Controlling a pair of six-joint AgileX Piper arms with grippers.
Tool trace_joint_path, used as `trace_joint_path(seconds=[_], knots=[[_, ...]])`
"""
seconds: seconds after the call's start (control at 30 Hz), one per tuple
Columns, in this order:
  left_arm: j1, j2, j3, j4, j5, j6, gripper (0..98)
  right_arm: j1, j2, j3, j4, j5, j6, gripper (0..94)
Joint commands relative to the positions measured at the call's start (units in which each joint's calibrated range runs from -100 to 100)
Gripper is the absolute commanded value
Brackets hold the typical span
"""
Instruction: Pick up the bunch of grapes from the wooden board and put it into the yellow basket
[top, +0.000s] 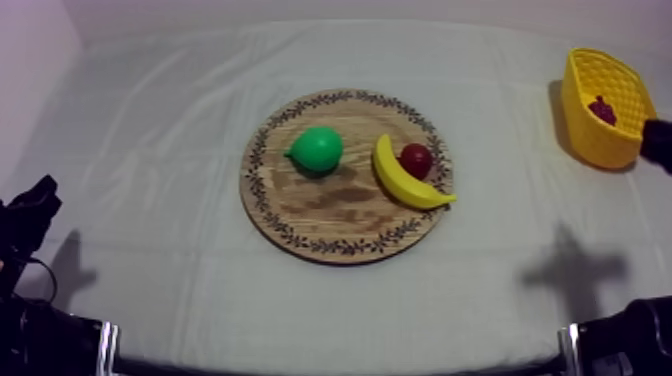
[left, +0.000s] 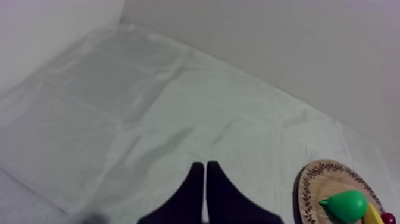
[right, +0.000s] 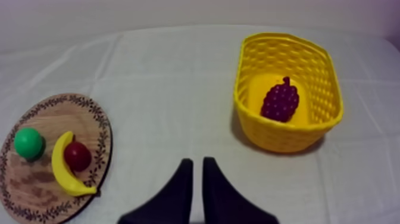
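inside yellow basket (top: 590, 142): bunch of grapes (top: 602, 110), part-hidden by rim frm above

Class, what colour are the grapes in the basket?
The grapes are dark purple; clearest in the right wrist view.

My desk (top: 150, 150), under a grey-white cloth, carries the wooden board (top: 330, 218) at its middle and the yellow basket (top: 590, 138) at my right.

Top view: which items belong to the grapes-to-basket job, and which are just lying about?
Job:
- bunch of grapes, already in the basket
- yellow basket
- wooden board

Lying about, all on the board:
- pear
- banana
- small red fruit
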Motion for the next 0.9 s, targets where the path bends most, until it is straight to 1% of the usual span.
trace_joint_path(seconds=[0.0,0.1,0.17,0.27,0.33,0.43,0.53,0.6,0.67,0.77,0.87], knots=[[-0.03,0.05,0.0,0.01,-0.01,0.01,0.1,-1.05,-10.8,7.37,1.61,0.04,-0.97,4.9],[-0.03,0.05,0.0,0.01,-0.01,0.01,0.1,-1.8,-14.45,12.21,2.22,-0.6,-1.41,4.0],[-0.03,0.05,0.0,0.01,-0.01,0.01,0.1,-2.25,-16.21,14.86,2.19,-2.16,-1.57,2.8],[-0.03,0.05,0.0,0.01,-0.01,0.01,0.1,-2.95,-18.68,19.16,1.24,-5.04,-0.55,1.4],[-0.03,0.05,0.0,0.0,-0.01,0.0,0.1,-3.37,-20.02,22.92,0.27,-8.1,0.76,0.9],[-0.03,0.05,0.0,0.01,-0.01,0.02,0.1,-3.53,-20.87,25.92,-0.68,-11.7,1.26,0.6],[-0.03,0.05,0.0,0.01,-0.01,-0.04,0.1,-3.28,-21.16,27.33,-1.21,-14.2,4.99,0.5],[-0.03,0.05,0.0,0.01,-0.01,0.01,0.1,-3.21,-21.24,27.72,-1.36,-14.97,8.04,0.5],[-0.03,0.05,0.0,0.01,-0.01,-0.03,0.1,-3.24,-21.28,27.91,-1.43,-15.35,10.06,0.5],[-0.03,0.05,0.0,0.01,-0.01,0.01,0.1,-3.26,-21.3,28.03,-1.48,-15.59,10.93,0.5],[-0.03,0.05,0.0,0.01,-0.01,-0.02,0.1,-3.26,-21.31,28.07,-1.49,-15.67,10.42,0.5]])
